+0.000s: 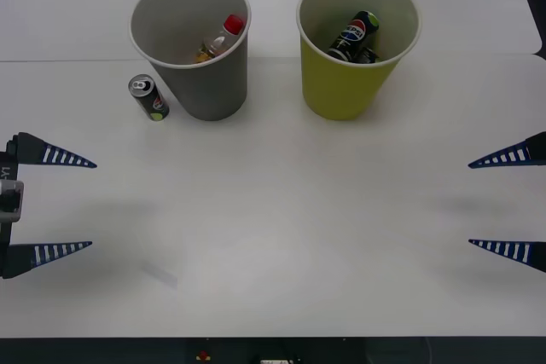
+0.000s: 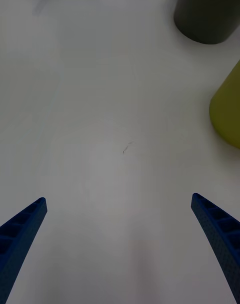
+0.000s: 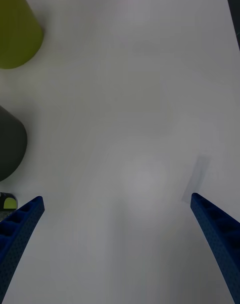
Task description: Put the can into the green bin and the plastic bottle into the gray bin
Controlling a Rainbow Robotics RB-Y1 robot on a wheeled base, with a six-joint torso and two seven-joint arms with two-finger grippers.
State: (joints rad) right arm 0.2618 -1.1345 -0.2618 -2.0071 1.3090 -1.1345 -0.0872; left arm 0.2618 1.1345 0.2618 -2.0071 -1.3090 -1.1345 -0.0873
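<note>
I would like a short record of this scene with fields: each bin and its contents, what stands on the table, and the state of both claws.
gray bin: upright, holds the plastic bottle
green bin: upright, holds a dark can
the can: on the white table, beside the gray bin, on its left
left claw: open, empty, at the table's left edge
right claw: open, empty, at the table's right edge

Open table (image 1: 281, 210) before both bins

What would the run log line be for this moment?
bottle: in gray bin | one can: in green bin | other can: on table | left gripper: open | right gripper: open
</note>
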